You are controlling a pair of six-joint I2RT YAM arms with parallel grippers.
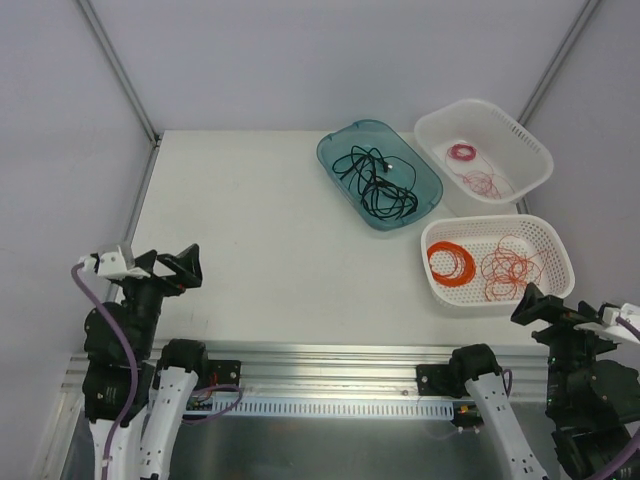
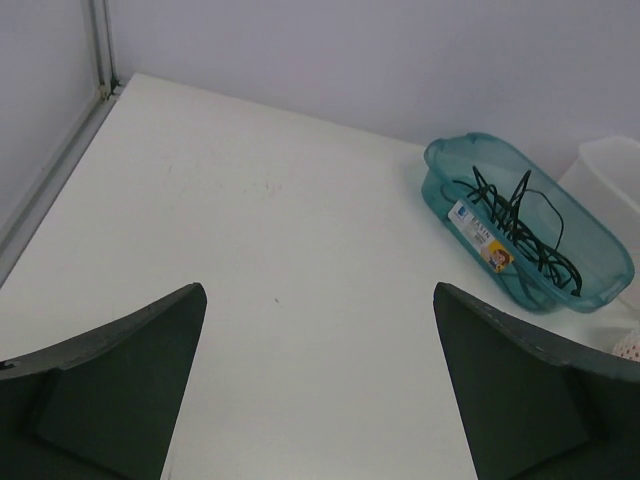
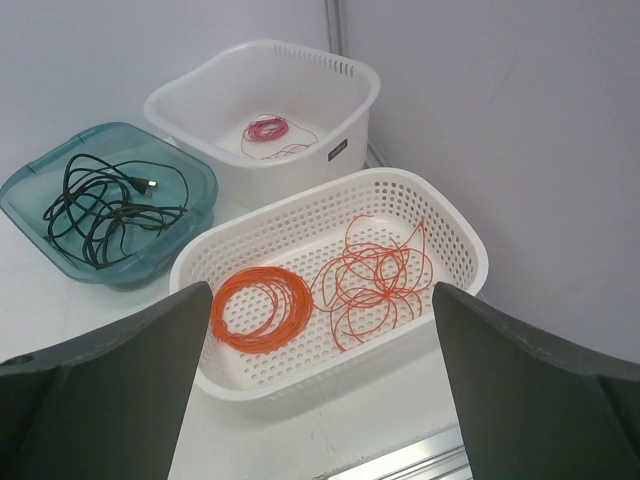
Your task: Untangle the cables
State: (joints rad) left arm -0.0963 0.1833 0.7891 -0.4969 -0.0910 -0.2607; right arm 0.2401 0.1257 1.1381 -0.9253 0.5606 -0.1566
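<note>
The cables lie in three containers at the far right. A thin black cord [image 1: 378, 178] [image 2: 515, 222] [image 3: 105, 205] is looped in a teal tray [image 1: 335, 150]. Loose thin red wires [image 1: 512, 272] [image 3: 378, 280] lie in a perforated white basket [image 1: 560, 250] [image 3: 341, 371], next to a neat orange coil [image 1: 452, 262] [image 3: 258, 305]. More fine red wire [image 1: 485, 183] lies in a white tub [image 1: 530, 140]. My left gripper [image 1: 168, 265] [image 2: 320, 290] hangs open over bare table at the near left. My right gripper [image 1: 535, 305] [image 3: 320, 288] is open just short of the basket, with nothing in it.
A small pink ring coil [image 1: 461, 152] [image 3: 266, 128] sits in the tub. Grey walls with metal posts close in the table at the back and sides. An aluminium rail [image 1: 330, 360] runs along the near edge between the arm bases.
</note>
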